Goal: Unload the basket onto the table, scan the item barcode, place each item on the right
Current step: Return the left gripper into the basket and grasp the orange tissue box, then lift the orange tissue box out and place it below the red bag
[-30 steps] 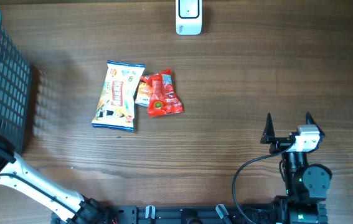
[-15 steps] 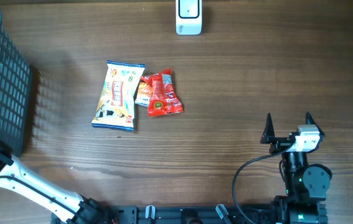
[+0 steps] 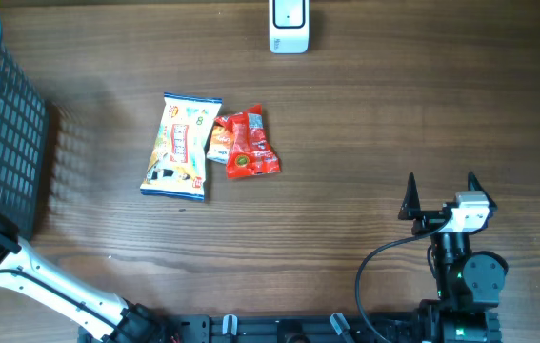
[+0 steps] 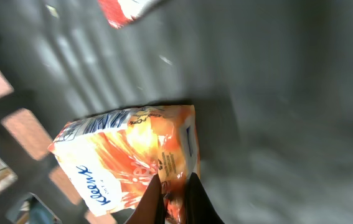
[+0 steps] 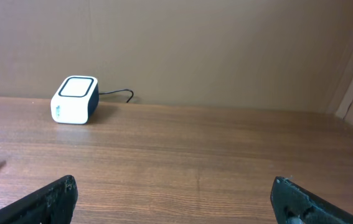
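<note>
Left wrist: left tool [image 4: 175,186] has clamped onto the Kleenex pack [image 4: 120,158].

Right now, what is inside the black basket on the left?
Left wrist view: an orange Kleenex pack, pinched by the left gripper, and the corner of a red-white packet. Overhead, the mesh basket hides its inside.

Bare tabletop [image 3: 393,114] lies open between snack packets [image 3: 182,145] and scanner [image 3: 289,26].
</note>
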You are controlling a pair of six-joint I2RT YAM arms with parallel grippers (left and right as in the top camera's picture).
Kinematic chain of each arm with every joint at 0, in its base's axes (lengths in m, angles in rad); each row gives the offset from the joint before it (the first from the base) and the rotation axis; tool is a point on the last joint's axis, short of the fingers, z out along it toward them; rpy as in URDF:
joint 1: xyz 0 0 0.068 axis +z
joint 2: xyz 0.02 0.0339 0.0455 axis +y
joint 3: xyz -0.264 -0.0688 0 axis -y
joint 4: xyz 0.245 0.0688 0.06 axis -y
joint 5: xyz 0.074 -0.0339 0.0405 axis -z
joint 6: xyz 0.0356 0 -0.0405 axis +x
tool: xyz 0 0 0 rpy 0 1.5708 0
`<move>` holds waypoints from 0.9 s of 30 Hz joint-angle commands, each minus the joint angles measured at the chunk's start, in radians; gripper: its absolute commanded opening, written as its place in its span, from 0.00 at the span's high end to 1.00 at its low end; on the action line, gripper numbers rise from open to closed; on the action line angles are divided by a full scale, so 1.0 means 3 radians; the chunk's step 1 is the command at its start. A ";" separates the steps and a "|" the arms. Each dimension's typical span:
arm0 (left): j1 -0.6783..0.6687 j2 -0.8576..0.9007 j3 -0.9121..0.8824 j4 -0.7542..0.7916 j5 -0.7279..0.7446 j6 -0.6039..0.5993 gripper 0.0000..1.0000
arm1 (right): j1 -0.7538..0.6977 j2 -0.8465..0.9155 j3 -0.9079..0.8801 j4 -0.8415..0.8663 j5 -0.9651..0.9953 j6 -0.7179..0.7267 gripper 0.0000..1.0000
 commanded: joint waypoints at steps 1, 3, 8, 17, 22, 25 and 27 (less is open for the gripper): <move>-0.0086 -0.0337 0.0186 -0.0011 0.0546 0.0005 0.96 | -0.0017 -0.0015 -0.0006 0.0005 0.0032 0.0050 0.00; -0.0112 -0.0490 0.0215 0.0003 0.0623 0.0004 0.96 | -0.0017 -0.0014 -0.0006 0.0005 0.0032 0.0048 0.00; -0.0154 -0.0977 0.0235 0.0079 0.0649 -0.0011 0.96 | -0.0017 -0.0014 -0.0006 0.0005 0.0032 0.0048 0.00; -0.0156 -0.1932 0.0235 0.0189 0.1016 -0.0272 0.96 | -0.0017 -0.0014 -0.0006 0.0005 0.0032 0.0050 0.00; -0.0173 -0.2282 0.0235 0.0251 0.2148 -0.0267 0.96 | -0.0017 -0.0014 -0.0006 0.0005 0.0032 0.0048 0.00; -0.0261 -0.2422 0.0235 0.0177 0.2605 -0.0245 0.96 | -0.0017 -0.0014 -0.0006 0.0005 0.0032 0.0047 0.00; -0.0375 -0.2490 0.0235 0.0108 0.2628 -0.0240 0.96 | -0.0017 -0.0014 -0.0006 0.0005 0.0032 0.0048 0.00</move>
